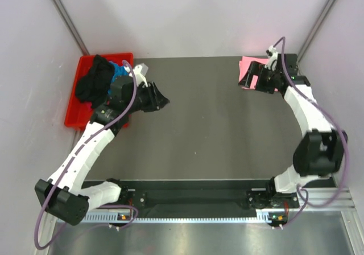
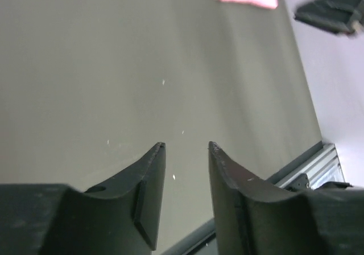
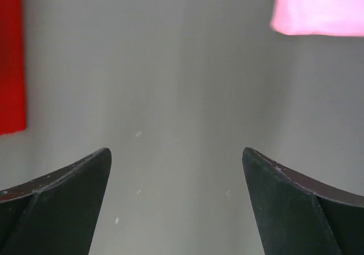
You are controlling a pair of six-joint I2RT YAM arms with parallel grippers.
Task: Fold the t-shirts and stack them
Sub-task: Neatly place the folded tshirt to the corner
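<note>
Pink t-shirt (image 1: 244,70) lies far right; black t-shirt (image 1: 94,84), blue t-shirt (image 1: 118,70) crumpled in bin (image 1: 74,118).

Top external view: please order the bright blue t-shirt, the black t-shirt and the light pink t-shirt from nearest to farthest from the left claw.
From the left claw:
1. Bright blue cloth t-shirt, in the red plastic bin, far left.
2. Black cloth t-shirt, same bin, farther left.
3. Light pink cloth t-shirt, far right corner.

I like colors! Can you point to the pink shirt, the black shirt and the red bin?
pink shirt (image 1: 246,71), top view, on its uncovered left part.
black shirt (image 1: 92,83), top view, on the middle of the bunched cloth.
red bin (image 1: 73,117), top view, on its bare near-left corner.
</note>
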